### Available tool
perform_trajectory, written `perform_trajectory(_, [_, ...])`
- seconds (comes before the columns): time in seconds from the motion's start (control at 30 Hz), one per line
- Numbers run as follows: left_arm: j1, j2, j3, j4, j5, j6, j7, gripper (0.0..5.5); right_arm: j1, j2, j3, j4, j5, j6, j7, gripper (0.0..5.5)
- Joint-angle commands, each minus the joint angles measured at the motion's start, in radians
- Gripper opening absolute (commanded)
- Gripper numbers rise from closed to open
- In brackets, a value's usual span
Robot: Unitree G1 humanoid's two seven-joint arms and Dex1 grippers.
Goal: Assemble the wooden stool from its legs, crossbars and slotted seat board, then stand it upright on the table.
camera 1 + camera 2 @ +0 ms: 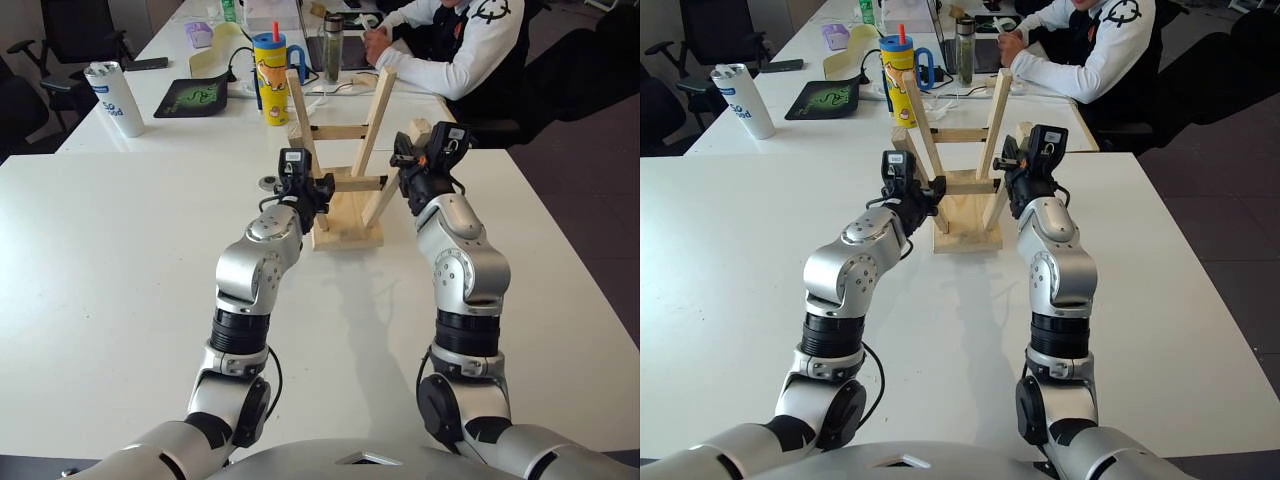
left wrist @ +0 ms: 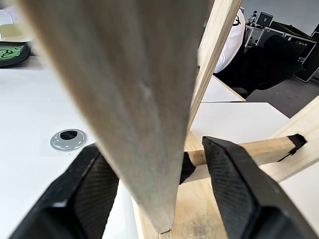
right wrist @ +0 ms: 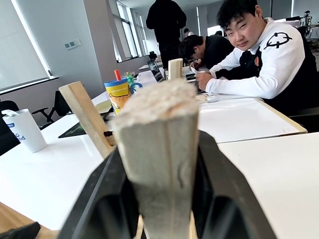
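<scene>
Wooden stool [image 1: 360,184] sits upturned, its seat board [image 1: 350,236] flat on the surface [image 1: 120,260], with the left gripper [image 1: 318,190] half open around the left leg [image 1: 302,115] about midway up and the right gripper [image 1: 412,165] grasping the right leg [image 3: 159,149] near its tip, probably steadying the joints.

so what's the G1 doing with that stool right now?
The wooden stool is upside down on the white table. Its seat board lies flat, the legs point up and the crossbars are fitted between them. The left pincer sits around the left leg about midway up. The right pincer is shut on the right leg near its top. The stool is not yet stood upright.
</scene>
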Motion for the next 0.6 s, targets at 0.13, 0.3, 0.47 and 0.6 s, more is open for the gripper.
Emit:
perform_trajectory(0.13, [0.04, -0.005, -0.035, -0.019, -0.016, -0.029, -0.081, 3.01, -0.039, 0.036, 0.055, -0.002, 0.055, -0.033, 0.073, 1.05])
perform_trajectory(0.3, [0.064, 0.004, -0.039, -0.024, 0.004, -0.035, -0.084, 3.63, -0.016, 0.037, 0.056, 0.01, 0.047, -0.038, 0.076, 1.05])
perform_trajectory(0.47, [0.074, 0.047, -0.01, -0.117, 0.017, -0.038, -0.084, 3.63, 0.021, 0.031, 0.061, 0.036, 0.034, -0.059, 0.08, 1.05])
perform_trajectory(0.6, [0.055, 0.118, 0.04, -0.216, 0.034, 0.009, -0.078, 3.63, 0.055, 0.024, 0.059, 0.064, 0.019, -0.082, 0.087, 1.05])
